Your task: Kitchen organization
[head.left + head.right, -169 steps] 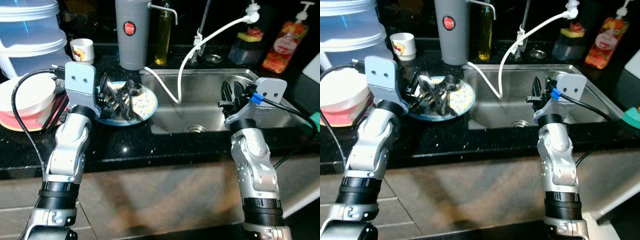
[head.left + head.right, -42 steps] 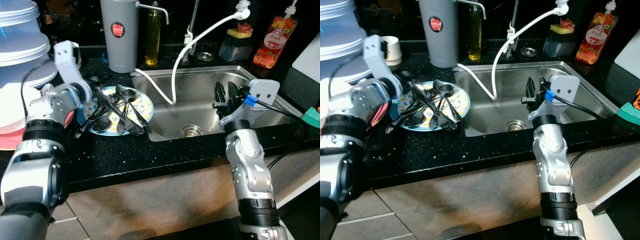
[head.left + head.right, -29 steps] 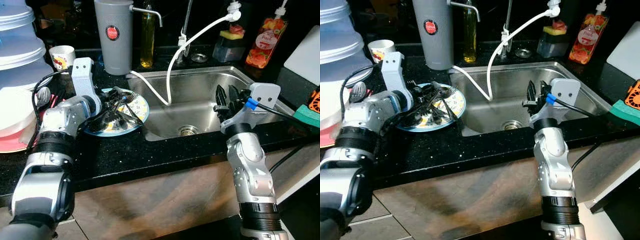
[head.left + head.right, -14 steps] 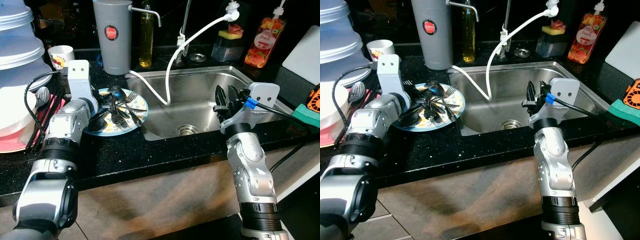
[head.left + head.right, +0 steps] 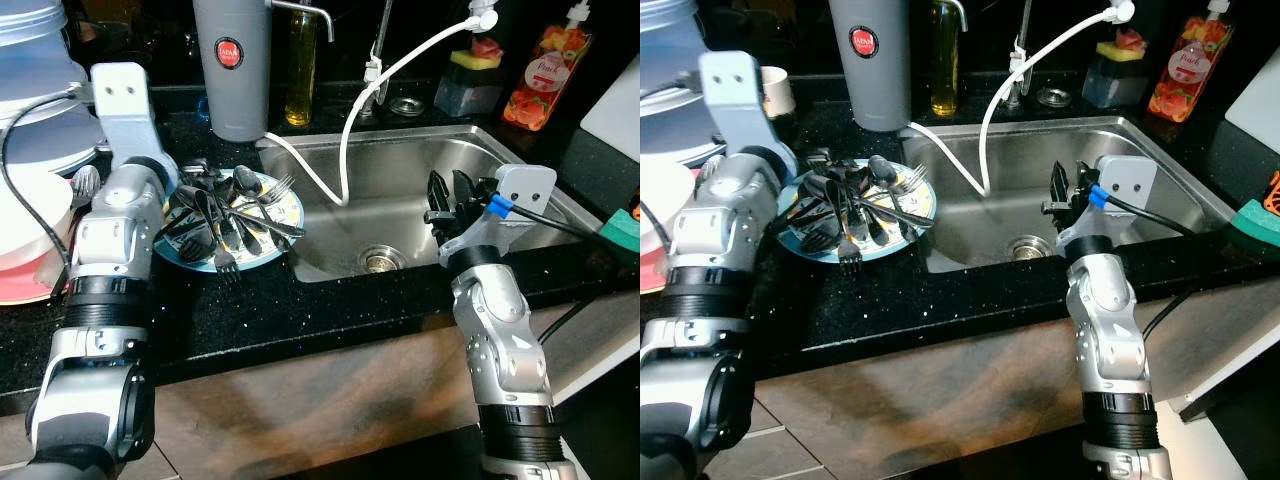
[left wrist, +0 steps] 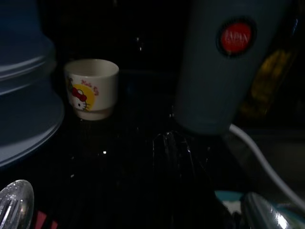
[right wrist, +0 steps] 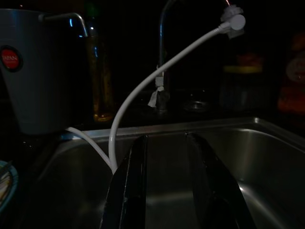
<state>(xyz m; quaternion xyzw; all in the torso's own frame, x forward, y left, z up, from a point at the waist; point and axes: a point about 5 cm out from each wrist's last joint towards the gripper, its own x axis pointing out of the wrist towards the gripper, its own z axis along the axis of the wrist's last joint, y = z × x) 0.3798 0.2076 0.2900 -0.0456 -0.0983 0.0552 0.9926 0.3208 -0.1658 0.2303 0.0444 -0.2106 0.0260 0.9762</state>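
A blue-rimmed plate (image 5: 268,252) lies on the black counter (image 5: 300,310), just left of the steel sink (image 5: 430,160). Several forks and spoons (image 5: 225,215) are heaped on it, and one fork (image 5: 224,263) hangs over its front rim. My left gripper (image 5: 180,188) is at the plate's far-left edge, above the counter and clear of the cutlery, with the wrist about level, pointing to the back. My right gripper (image 5: 447,195) hovers over the sink's front right part. It is open and its fingers (image 7: 131,191) hold nothing.
A white hose (image 5: 352,130) loops from the tap into the sink. Behind the plate stand a grey canister (image 5: 232,60), an oil bottle (image 5: 300,60) and a small cup (image 6: 90,88). Stacked containers (image 5: 40,60) and a pink tray (image 5: 25,285) crowd the left. A soap bottle (image 5: 545,75) stands back right.
My left arm has moved back and left, away from the cutlery. The cutlery has shifted, and a fork now overhangs the front rim. The right arm has not moved.
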